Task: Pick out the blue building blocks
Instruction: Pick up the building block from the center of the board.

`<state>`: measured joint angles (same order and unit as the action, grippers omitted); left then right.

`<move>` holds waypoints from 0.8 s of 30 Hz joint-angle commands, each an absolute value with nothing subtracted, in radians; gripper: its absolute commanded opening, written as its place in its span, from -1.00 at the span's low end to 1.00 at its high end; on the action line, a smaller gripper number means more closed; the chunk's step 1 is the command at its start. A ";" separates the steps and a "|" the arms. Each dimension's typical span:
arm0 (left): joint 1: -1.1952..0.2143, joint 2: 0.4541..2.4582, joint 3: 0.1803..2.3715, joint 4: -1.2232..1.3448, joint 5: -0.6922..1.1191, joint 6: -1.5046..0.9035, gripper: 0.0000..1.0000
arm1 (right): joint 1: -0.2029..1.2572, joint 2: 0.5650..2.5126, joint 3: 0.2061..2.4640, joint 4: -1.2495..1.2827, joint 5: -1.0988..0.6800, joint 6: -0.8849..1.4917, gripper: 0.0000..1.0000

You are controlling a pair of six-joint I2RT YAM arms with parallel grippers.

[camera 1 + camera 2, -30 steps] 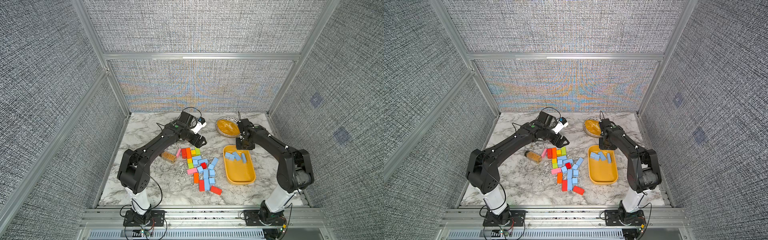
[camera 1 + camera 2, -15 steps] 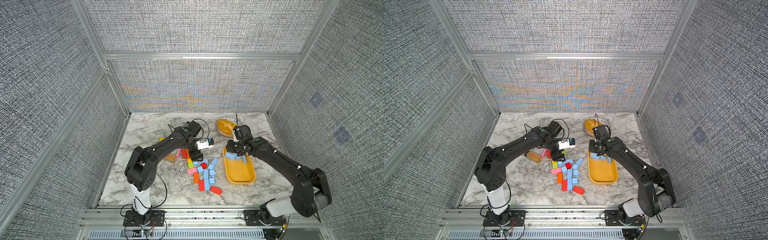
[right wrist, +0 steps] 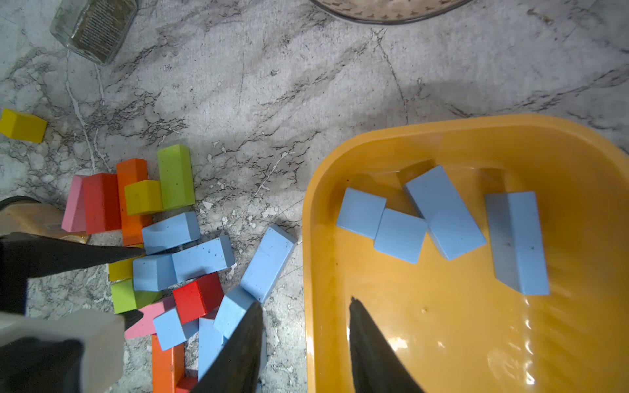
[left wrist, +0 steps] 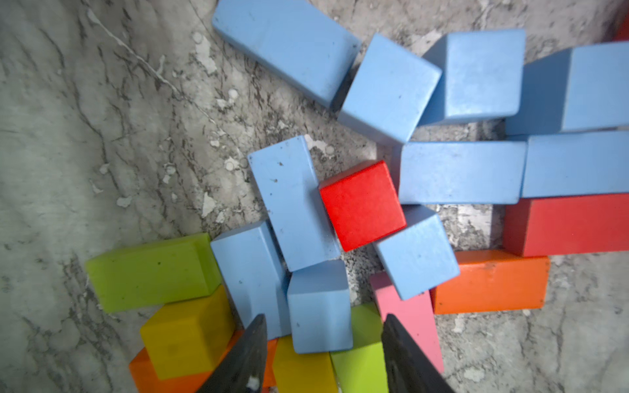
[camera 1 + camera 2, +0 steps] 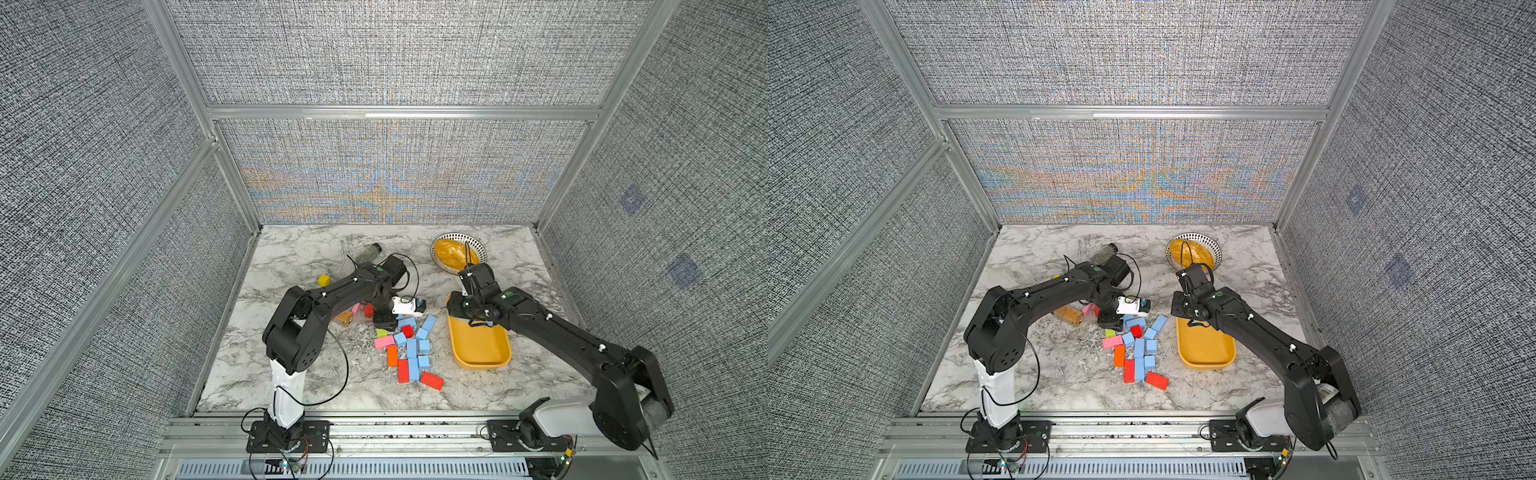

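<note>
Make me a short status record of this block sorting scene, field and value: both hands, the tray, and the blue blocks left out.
left hand: open, jaws either side of a blue cube in the pile
right hand: open, empty, above the yellow tray rim
in tray: four blue blocks
on table: several loose blue blocks, mixed with other-coloured blocks
also there: patterned bowl, glass jar

Apparently left end effector (image 4: 324,316) narrowed around block (image 4: 318,299).
</note>
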<state>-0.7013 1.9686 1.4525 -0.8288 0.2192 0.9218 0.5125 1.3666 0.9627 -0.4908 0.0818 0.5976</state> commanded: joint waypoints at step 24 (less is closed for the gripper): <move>-0.713 1.887 1.387 -0.714 0.243 0.935 -0.53 | 0.519 1.170 0.873 -0.397 0.073 0.686 -0.13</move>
<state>-0.7128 1.9179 1.3861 -0.7429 0.2039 0.9440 0.5182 1.1885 0.8799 -0.4644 0.1028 0.6819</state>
